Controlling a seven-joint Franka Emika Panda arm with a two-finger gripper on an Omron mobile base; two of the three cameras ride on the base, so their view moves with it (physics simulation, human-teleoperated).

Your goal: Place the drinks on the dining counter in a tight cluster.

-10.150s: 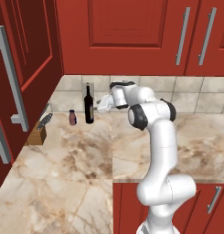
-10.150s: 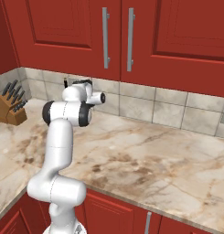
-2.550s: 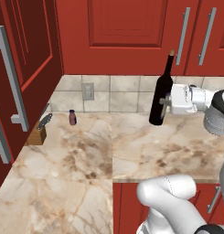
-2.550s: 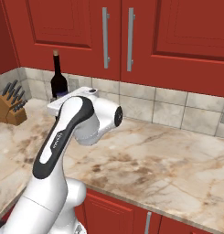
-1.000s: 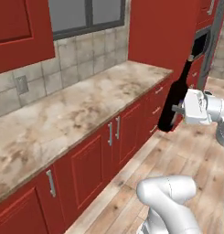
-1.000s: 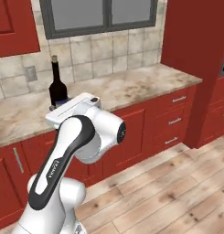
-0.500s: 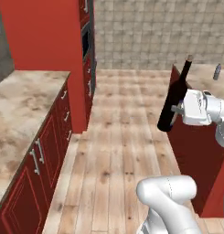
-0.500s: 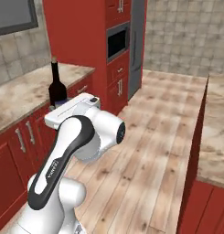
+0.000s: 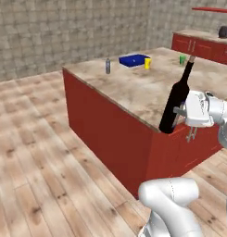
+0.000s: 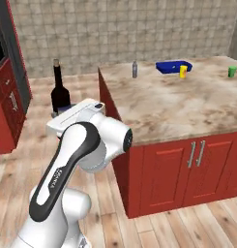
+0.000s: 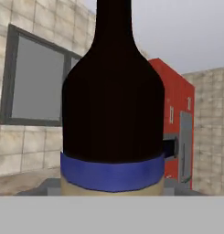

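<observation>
While the gripper (image 9: pixel 179 112) clamps the wine bottle (image 9: pixel 176 98), its label (image 11: pixel 112 177) shows a blue band, no legible writing.

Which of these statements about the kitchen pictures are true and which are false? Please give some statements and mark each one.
1. The claw holds the wine bottle off the island. True.
2. The wine bottle lies flat on the floor. False: it is upright, slightly tilted, in the claw.
3. A small grey bottle stands on the island near a blue tray. True.
4. The yellow cup stands on the floor. False: it is on the island beside the blue tray.
5. The green cup is inside the blue tray. False: it stands apart on the marble top.
</observation>
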